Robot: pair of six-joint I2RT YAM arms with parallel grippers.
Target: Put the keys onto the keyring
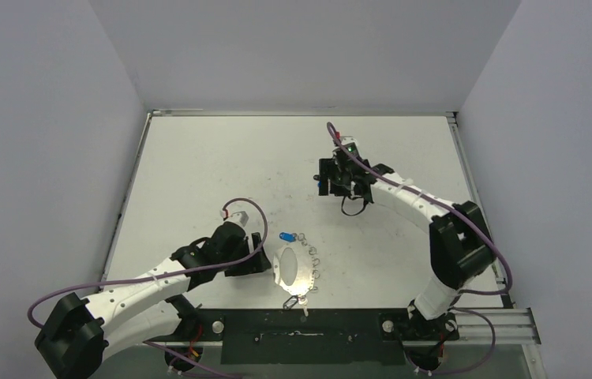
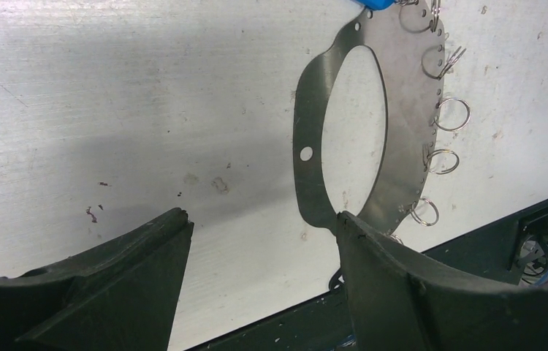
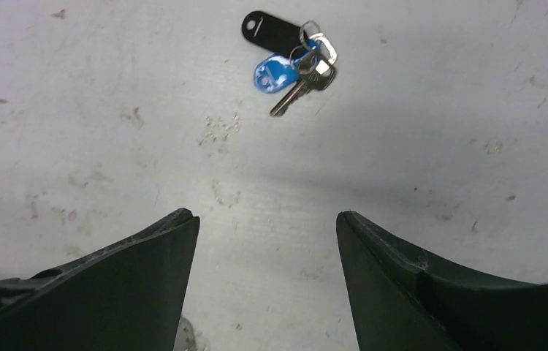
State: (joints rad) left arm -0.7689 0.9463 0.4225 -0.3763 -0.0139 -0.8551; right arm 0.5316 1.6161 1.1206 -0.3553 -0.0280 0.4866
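Note:
The keyring (image 1: 296,269) (image 2: 312,157), a flat silver oval hoop with small loops (image 2: 451,114) along one edge, lies near the table's front edge. A blue-capped key (image 1: 286,236) (image 2: 375,4) lies at its far end; whether it is hooked on I cannot tell. My left gripper (image 1: 267,264) (image 2: 264,218) is open, its right fingertip (image 2: 355,234) over the hoop's near end. In the right wrist view a bunch of keys (image 3: 293,69) lies on the table: a black tag, a blue cap, silver blades. My right gripper (image 1: 329,180) (image 3: 265,216) hovers open short of it, holding nothing.
A black mounting rail (image 1: 309,332) (image 2: 373,300) runs along the near edge just in front of the keyring. A small dark piece (image 1: 289,302) lies at the hoop's near end. Grey walls close in the table (image 1: 198,174) on three sides.

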